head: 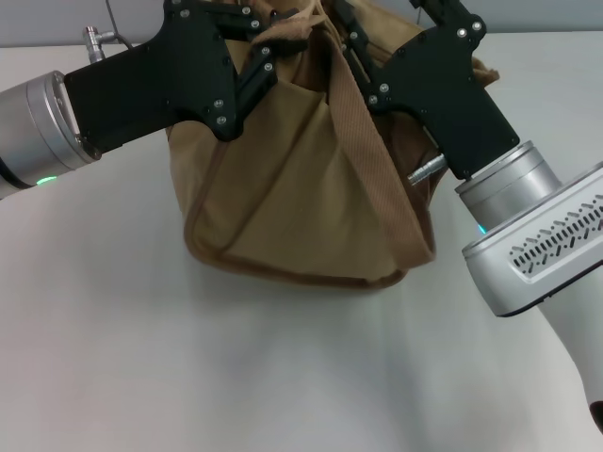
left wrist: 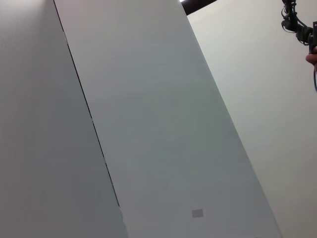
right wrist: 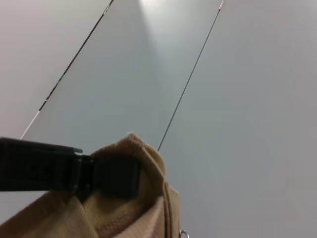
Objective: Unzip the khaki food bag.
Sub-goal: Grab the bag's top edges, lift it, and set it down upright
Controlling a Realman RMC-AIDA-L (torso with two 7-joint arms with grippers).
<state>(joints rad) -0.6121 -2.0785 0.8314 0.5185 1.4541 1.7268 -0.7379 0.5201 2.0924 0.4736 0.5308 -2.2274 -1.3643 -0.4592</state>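
Pale, matte, unmarked table filling the head view, with a strip of grey wall at 12 o'clock. Grey wall panels split by thin dark seams across the left wrist view; similar panels behind the fabric in the right wrist view. Khaki food bag resting on the table just above centre of the head view: soft, slumped tan canvas, woven and slightly ribbed, darker brown piping along the bottom edge, a wide fabric strap running from 12 o'clock down toward 5 o'clock across the front. Left gripper at 11 o'clock, flat black angular plates studded with small screws, on a brushed silver cylinder with a green light, reaching over the top left of the bag; fingertips partly buried in the folds of cloth at the top edge, nearly together, pinching the cloth. Right gripper at 1 o'clock, same black plates, on a silver wrist and white vented housing, pressed against the upper right of the bag. In the right wrist view, a black ridged finger resting against a raised peak of tan canvas, cloth bunched around its tip. Zipper itself hidden at the top.
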